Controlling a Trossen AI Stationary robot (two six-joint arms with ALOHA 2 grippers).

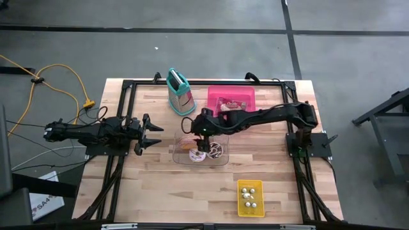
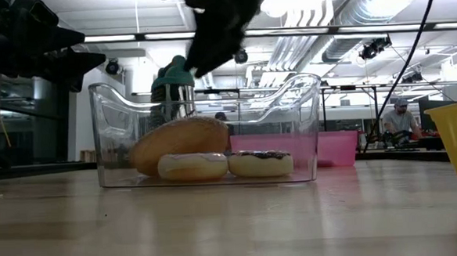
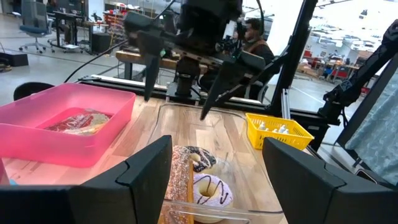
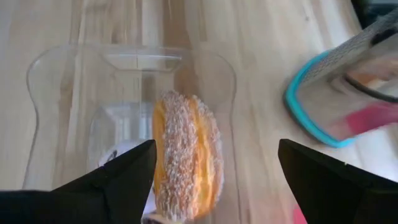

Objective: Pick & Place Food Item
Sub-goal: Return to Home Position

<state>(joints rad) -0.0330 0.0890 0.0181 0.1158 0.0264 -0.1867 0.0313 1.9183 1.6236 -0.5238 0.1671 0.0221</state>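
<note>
From above, a light plank bench [image 1: 160,185] sits in a black frame on a grey concrete floor [image 1: 192,51]. A yellow cable [image 1: 70,80] loops at the left of the frame. The transparent bin [image 1: 223,135] stands at mid-frame with the right end effector [image 1: 202,152] over it. The left end effector [image 1: 153,133] rests at centre-left, near the bin but apart from it. Above centre stand a steel grater [image 1: 180,94] with teal trim and a pink tray [image 1: 249,92]. A yellow basket [image 1: 240,199] sits at lower right.

At bench height the room is a workshop hall with ceiling ducts and strip lights, and a person [image 2: 400,119] is far off at the right. The bin's clear walls have scooped rims. Inside it, a sugared brown donut [image 2: 181,142] leans at the left. In front of it, a pale-iced donut [image 2: 193,166] and a dark-iced donut [image 2: 260,163] lie side by side, touching.

The left wrist view shows that arm's own fingers spread wide and empty. Beyond them, the right end effector hangs above the bin with its fingers splayed, gripping nothing. The smooth plastic tray at the left holds a wrapped packet [image 3: 81,121].

The right wrist view looks down into the bin. The sugar-crusted donut stands on edge between that arm's own widely parted, empty fingers.
</note>
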